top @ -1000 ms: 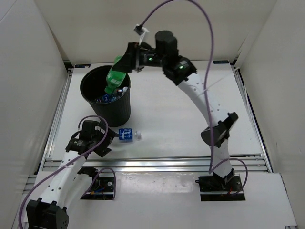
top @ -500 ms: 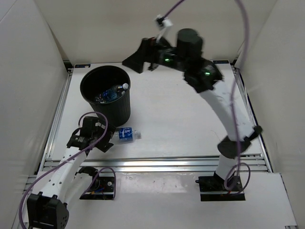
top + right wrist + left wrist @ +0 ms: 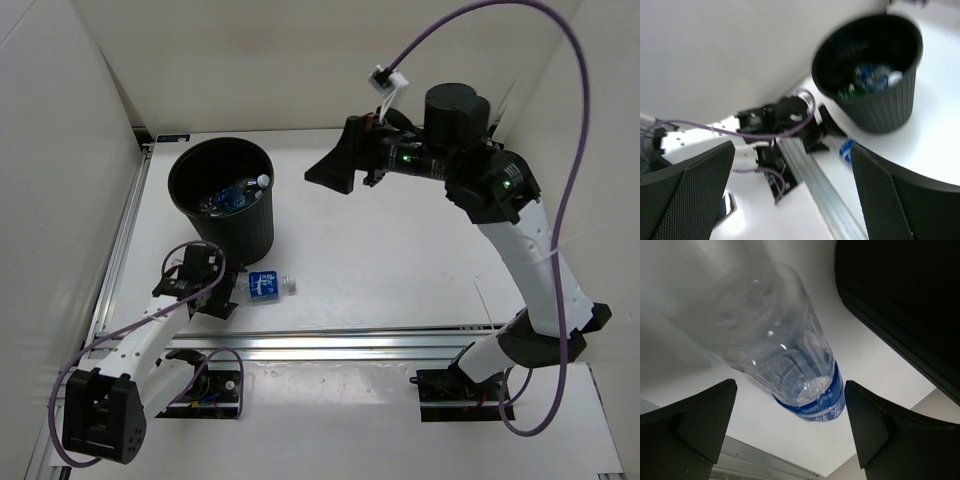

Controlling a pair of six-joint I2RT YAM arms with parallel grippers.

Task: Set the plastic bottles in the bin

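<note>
Clear plastic bottle [image 3: 268, 284]: lies on its side on the table [image 3: 400, 270], with a blue label round its middle and a white cap at the end toward my right. It rests just in front of the bin [image 3: 247, 235]; I cannot tell whether the two touch.
Bin contents: several bottles [image 3: 235, 195] lie inside. The one on the table is the only one I see outside.
Left gripper [image 3: 230, 296]: low at table level, jaws spread as wide as they go, holding nothing. In the wrist view my fingers [image 3: 695, 425] flank the clear body with a gap showing on each side.
Right gripper [image 3: 322, 172]: raised high and off to the right of the bin, jaws wide apart, empty.
Bearing: the bottle lies directly ahead of my left fingertips, base end nearest and cap end farthest.
Long axis: runs across the table from left to right, nearly in line with my left gripper's reach. I face it end-on, not broadside.
Nearer arm: the left, plainly; the right is well apart from the bottle and far above it.
Assessment: the pick falls to my left gripper. I judge the fingers need to pass further along the body before closing.
Risk: a grip taken only at the rounded base end may squeeze the bottle forward and out.
</note>
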